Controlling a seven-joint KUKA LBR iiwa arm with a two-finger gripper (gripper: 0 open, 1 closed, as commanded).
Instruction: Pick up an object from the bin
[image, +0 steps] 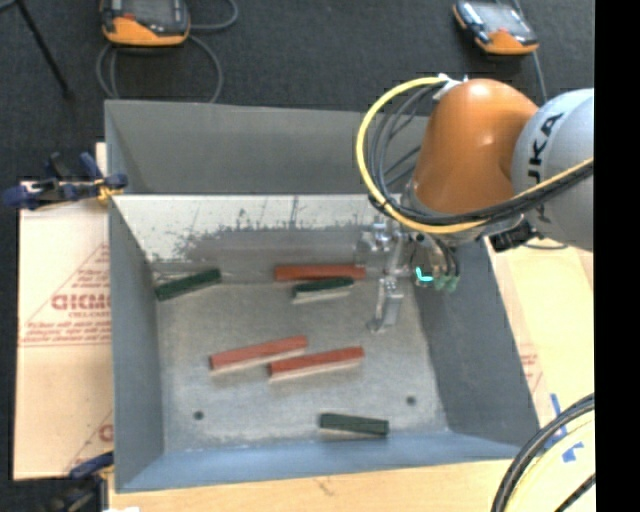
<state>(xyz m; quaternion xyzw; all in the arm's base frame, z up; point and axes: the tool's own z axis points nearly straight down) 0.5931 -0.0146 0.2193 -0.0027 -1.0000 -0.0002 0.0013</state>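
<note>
Orange cover (470, 150) on the arm's wrist rides uppermost at the right rear of the grey bin (135, 350), and below it the hand (384, 312) hangs over bare floor; whether it is released or clenched I cannot tell. Nearest it, just to its left by the back wall, lie a red-brown bar (320, 271) and a green pale-edged bar (323, 290). Mid-floor lie a long red bar (258, 354) and a shorter red bar (316, 362), with a dark green bar (187, 284) at the left rear and another dark bar (352, 425) at the front

We see the claw (384, 312) hanging right of centre in the grey bin (250, 150), just right of a red bar (318, 271) and, below that, a green bar (322, 290).
</note>
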